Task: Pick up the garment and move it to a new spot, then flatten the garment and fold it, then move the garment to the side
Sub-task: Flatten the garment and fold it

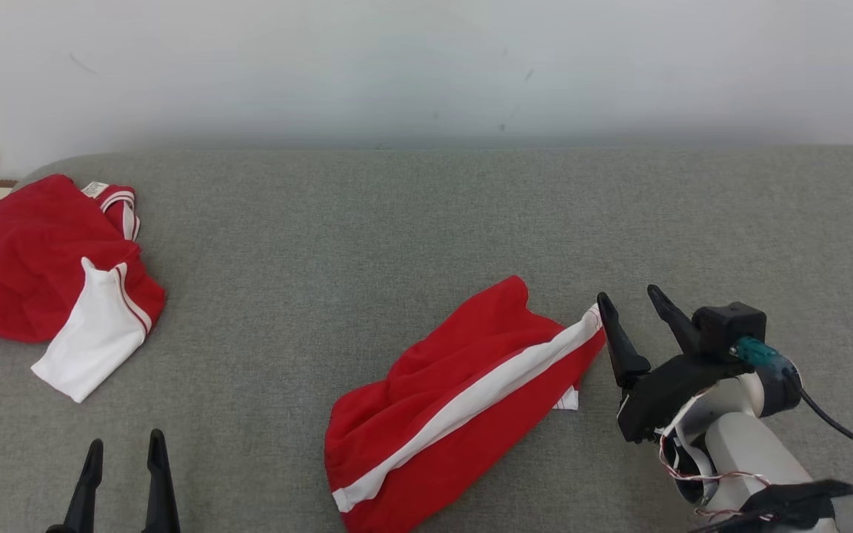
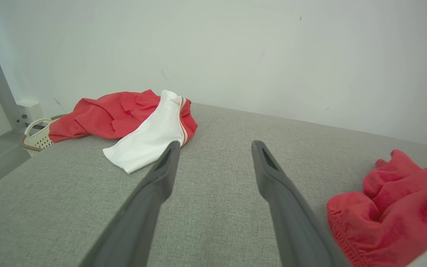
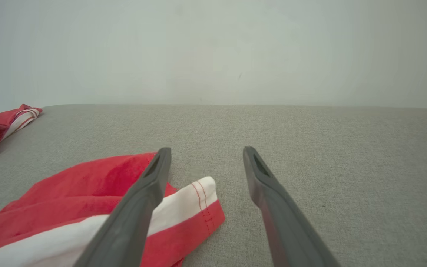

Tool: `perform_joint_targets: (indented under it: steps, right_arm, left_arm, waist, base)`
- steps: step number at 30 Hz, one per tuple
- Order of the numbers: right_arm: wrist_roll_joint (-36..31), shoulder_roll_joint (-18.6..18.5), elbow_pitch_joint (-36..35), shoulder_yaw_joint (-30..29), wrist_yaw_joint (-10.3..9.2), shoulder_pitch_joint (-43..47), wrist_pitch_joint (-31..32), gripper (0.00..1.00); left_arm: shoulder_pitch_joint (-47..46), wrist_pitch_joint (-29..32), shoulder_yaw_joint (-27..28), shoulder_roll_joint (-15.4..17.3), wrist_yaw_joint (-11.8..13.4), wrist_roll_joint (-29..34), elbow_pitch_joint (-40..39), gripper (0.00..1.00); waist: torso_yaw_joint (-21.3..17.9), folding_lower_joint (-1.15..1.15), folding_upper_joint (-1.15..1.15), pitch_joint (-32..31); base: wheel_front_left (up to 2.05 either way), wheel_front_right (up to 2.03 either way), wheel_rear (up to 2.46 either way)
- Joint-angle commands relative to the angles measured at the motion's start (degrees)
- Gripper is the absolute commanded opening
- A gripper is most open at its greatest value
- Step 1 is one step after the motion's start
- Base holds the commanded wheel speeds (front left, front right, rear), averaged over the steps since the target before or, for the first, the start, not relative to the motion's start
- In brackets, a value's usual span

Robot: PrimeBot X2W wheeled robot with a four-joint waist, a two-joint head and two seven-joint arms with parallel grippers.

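Crumpled red fabric shorts with white side stripe (image 1: 463, 385): long axis diagonal, hem end just left of right gripper (image 1: 628, 293), jaws spread, empty. Left gripper (image 1: 125, 438) well apart, jaws spread.

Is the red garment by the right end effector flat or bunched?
Bunched, not flat. The red garment lies rumpled on the grey surface, its near end heaped in folds. The right end effector stands open beside its hem.
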Motion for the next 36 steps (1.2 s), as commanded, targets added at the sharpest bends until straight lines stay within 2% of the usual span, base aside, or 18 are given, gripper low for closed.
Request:
perform_joint_targets:
  steps: [1, 10, 18, 19, 20, 21, 27, 30, 36]
  right_arm:
    - [1.41, -0.39, 1.98, 0.93, 0.05, -1.65, 1.0, 1.0]
    - [6.35, -1.79, 11.94, 5.23, 0.05, -7.44, 3.05, 1.0]
    - [11.06, -1.57, 20.19, 9.34, 0.04, -9.57, 4.28, 1.0]
    - [11.36, -1.74, 21.09, 9.91, 0.05, -9.76, 4.33, 0.87]
    - [11.68, -1.89, 21.79, 10.44, 0.05, -10.13, 4.05, 0.25]
    - [11.97, -1.91, 22.26, 10.88, 0.05, -10.51, 3.65, 0.0]
    - [14.17, -1.65, 23.41, 13.1, 0.04, -11.5, -0.29, 0.0]
    - [16.69, -1.33, 21.28, 14.11, 0.05, -10.82, -2.1, 0.0]
    - [19.81, -4.02, 13.9, 16.7, 0.04, -7.22, -4.39, 0.0]
  left_arm:
    - [-0.35, -0.16, -0.07, -0.09, -0.13, 0.42, 0.29, 1.0]
    - [-1.17, -0.16, -0.46, -0.45, -0.81, 0.5, 1.03, 1.0]
    - [-1.24, -0.16, -0.7, -0.57, -0.96, 0.31, 1.43, 1.0]
    - [-1.29, -0.16, -0.73, -0.59, -0.92, 0.26, 1.48, 1.0]
    - [-1.29, -0.16, -0.76, -0.6, -0.89, 0.21, 1.54, 1.0]
    - [-1.3, -0.16, -0.82, -0.6, -0.87, 0.19, 1.61, 1.0]
    - [-0.71, -0.16, -0.8, -0.62, -0.43, -0.12, 2.01, 1.0]
    - [-0.11, -0.16, -1.15, -0.62, -0.18, -0.31, 2.18, 1.0]
    - [1.07, -0.16, -1.77, -0.62, -0.01, -0.6, 2.45, 1.0]
  waist:
    - [0.67, 0.0, 0.0, 0.31]
    - [3.01, 0.0, 0.0, 0.84]
    - [4.31, 0.0, 0.0, 1.18]
    - [4.42, 0.0, 0.0, 1.24]
    - [4.5, 0.0, 0.0, 1.3]
    - [4.55, 0.0, 0.0, 1.33]
    - [3.84, 0.0, 0.0, 0.83]
    - [3.04, 0.0, 0.0, -0.05]
    - [0.67, 0.0, 0.0, -1.73]
  base:
    - [0.0, 0.0, 0.0]
    - [0.0, 0.0, 0.0]
    - [0.0, 0.0, 0.0]
    - [0.0, 0.0, 0.0]
    - [0.0, 0.0, 0.0]
    - [0.0, 0.0, 0.0]
    - [0.0, 0.0, 0.0]
    - [0.0, 0.0, 0.0]
    - [0.0, 0.0, 0.0]
